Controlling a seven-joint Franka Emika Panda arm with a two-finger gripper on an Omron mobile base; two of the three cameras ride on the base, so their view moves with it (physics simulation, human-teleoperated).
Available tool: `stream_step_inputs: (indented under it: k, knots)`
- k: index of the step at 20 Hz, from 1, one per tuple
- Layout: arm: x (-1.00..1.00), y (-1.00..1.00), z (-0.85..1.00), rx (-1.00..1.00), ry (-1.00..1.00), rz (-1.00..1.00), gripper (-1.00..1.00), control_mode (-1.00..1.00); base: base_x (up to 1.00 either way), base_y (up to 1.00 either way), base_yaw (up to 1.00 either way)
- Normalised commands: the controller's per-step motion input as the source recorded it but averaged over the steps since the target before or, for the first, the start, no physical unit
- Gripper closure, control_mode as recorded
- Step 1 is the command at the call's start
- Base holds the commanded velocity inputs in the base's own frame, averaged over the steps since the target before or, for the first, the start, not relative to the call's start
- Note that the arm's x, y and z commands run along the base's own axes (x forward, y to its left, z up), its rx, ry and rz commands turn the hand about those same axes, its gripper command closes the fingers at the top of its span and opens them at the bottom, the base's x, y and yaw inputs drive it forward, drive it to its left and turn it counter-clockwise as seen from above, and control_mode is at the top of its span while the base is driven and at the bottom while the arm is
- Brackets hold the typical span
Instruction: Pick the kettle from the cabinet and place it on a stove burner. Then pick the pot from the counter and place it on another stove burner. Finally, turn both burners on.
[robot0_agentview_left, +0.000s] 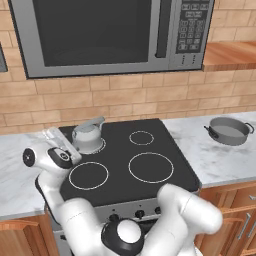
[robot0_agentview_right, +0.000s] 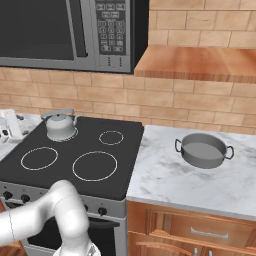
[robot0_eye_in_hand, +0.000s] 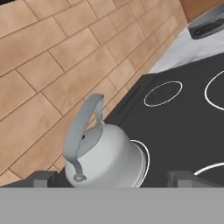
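Gripper (robot0_agentview_left: 54, 134) open and empty, just left of the kettle (robot0_agentview_left: 88, 136), already upright on the rear-left burner (robot0_agentview_left: 95, 146). Farther right, well apart across the cooktop (robot0_agentview_left: 165, 145): pot (robot0_agentview_left: 229, 131) on the table (robot0_agentview_left: 220, 157), next to fetch.

Above my cooktop (robot0_agentview_left: 150, 145) hangs a microwave (robot0_agentview_left: 107, 35) on the brick wall (robot0_agentview_left: 125, 97). Four white burner rings (robot0_agentview_left: 151, 167) mark the black glass; knobs (robot0_agentview_right: 102, 211) line its front.
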Motion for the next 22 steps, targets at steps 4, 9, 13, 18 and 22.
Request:
stream_step_inputs:
  k: [4,9,13,18,22]
  knots:
    - [-0.48,-0.13,0.27,0.05,0.01,0.0,-1.0,-1.0,0.0,0.0,0.0]
    - [-0.42,-0.16,0.31,0.08,0.04,0.0,-1.0,-1.0,0.0,0.0,0.0]
    - [-0.39,-0.18,0.28,0.1,0.06,0.0,-1.0,-1.0,0.0,0.0,0.0]
    - [-0.33,-0.22,0.29,0.09,0.05,0.0,-1.0,-1.0,0.0,0.0,0.0]
    - [-0.27,-0.24,0.27,0.08,0.04,0.0,-1.0,-1.0,0.0,0.0,0.0]
